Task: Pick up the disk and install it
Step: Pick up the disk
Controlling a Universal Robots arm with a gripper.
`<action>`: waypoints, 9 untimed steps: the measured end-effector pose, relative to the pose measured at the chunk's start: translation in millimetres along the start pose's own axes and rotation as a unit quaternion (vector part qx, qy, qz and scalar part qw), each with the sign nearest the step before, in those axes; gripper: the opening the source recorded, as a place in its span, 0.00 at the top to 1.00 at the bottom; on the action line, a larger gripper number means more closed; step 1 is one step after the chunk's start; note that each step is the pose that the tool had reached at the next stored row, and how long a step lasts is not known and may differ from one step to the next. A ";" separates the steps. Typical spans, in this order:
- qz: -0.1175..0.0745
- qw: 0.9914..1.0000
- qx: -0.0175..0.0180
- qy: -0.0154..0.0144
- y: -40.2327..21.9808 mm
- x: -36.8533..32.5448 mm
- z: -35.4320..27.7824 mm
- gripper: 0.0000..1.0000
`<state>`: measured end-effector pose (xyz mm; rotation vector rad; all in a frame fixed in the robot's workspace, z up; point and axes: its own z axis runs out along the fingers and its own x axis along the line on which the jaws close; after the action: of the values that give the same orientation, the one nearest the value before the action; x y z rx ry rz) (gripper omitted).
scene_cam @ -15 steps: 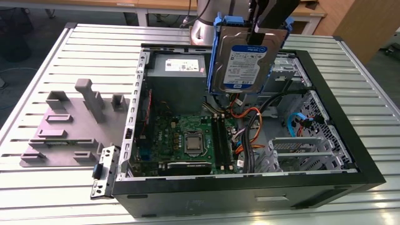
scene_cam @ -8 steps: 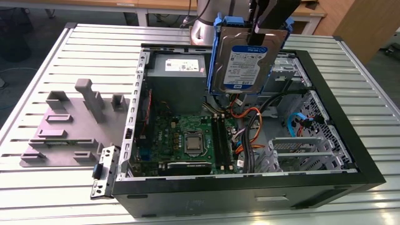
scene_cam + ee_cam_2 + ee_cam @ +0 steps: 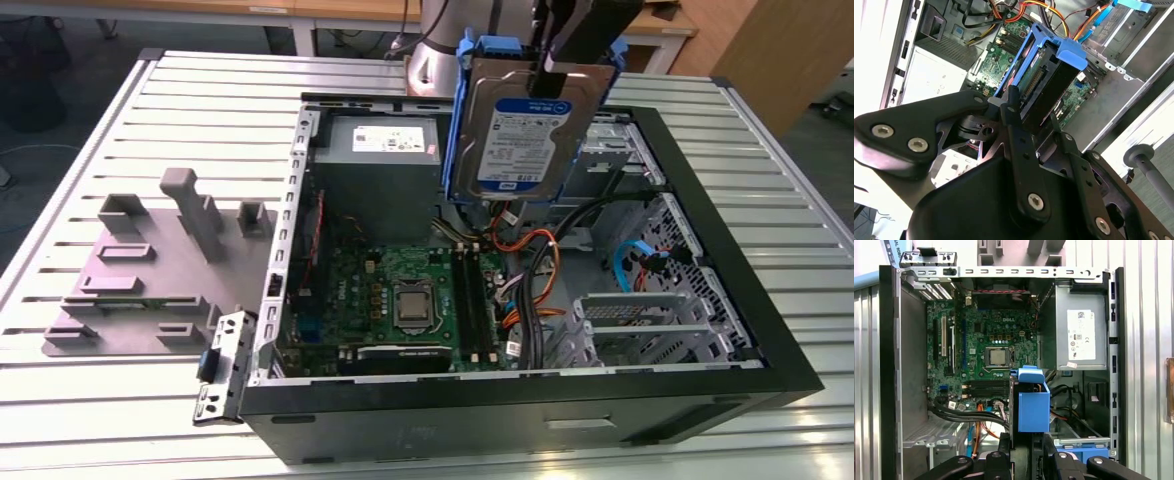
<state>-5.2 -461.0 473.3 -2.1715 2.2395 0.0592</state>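
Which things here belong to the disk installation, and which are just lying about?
In the job:
- the disk, held upright by the gripper
- the open computer case beneath it

Just there:
- the grey fixture plate with upright blocks, on the exterior view's left
- the power supply inside the case
- the slatted table

Exterior view looking down obliquely from above, taking in whole open computer case (image 3: 534,415). First wrist view facing straight down into case; second wrist view tilting, sitting nearer (disk (image 3: 1046,82) looming close). All three sharing motherboard (image 3: 354,290).
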 end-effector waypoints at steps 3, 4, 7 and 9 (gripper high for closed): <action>0.000 1.000 0.000 0.000 -0.1 0.9 0.0 0.65; 0.000 1.000 0.000 0.000 -0.1 1.2 0.0 0.65; 0.000 1.000 0.000 0.000 -0.1 2.1 -0.1 0.65; 0.000 1.000 0.000 0.000 -0.1 2.5 -0.1 0.65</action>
<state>-5.2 -463.4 473.3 -2.1715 2.2395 0.0592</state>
